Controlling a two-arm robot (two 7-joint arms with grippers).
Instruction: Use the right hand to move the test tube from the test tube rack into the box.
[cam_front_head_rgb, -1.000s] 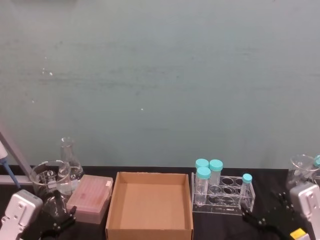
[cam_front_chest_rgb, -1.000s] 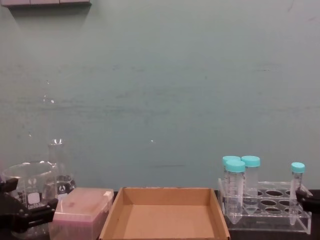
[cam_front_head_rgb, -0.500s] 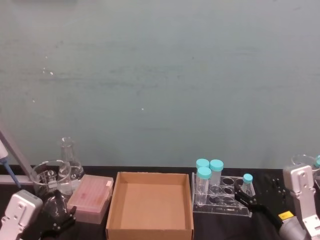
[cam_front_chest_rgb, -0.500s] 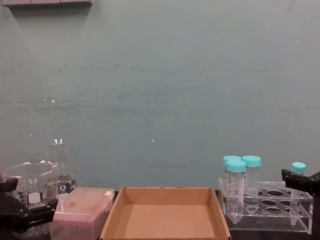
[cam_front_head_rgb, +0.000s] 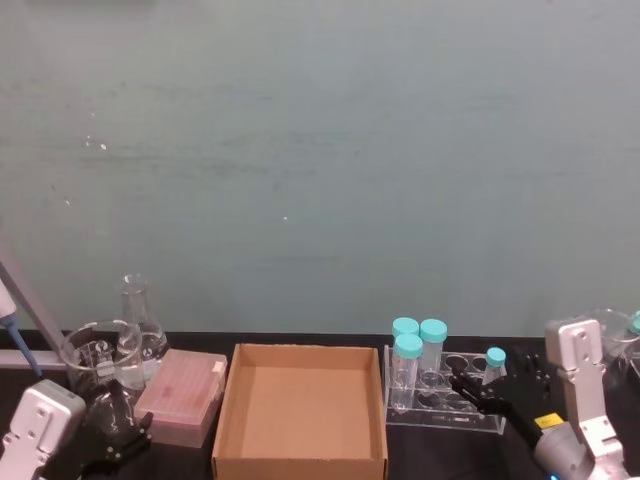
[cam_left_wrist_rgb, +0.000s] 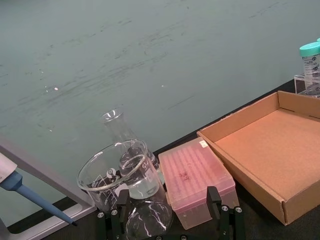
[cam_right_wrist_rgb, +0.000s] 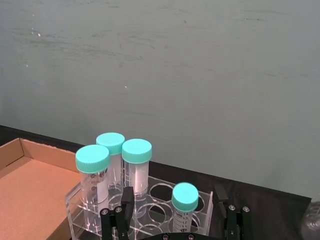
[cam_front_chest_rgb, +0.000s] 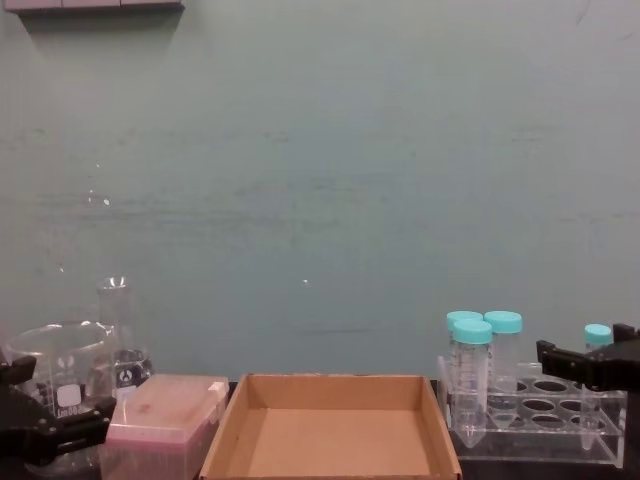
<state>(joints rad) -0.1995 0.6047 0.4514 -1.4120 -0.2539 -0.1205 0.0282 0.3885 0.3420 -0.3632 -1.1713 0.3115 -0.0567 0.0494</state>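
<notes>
With the right hand (cam_right_wrist_rgb: 174, 205) spread open around the slim test tube (cam_front_head_rgb: 495, 357), upright at the test tube rack's (cam_front_head_rgb: 445, 420) 3 o'clock end, 3 o'clock of the box (cam_front_head_rgb: 300, 462), it had best clench just below the cap and lift straight up, while the left gripper (cam_left_wrist_rgb: 167, 212) sits open at 9 o'clock.

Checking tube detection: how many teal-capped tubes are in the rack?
4. Three wide tubes cluster at the rack's left end; one slim tube stands at its right end, inside the open right gripper. None seem hidden. Left gripper parked low left.
</notes>
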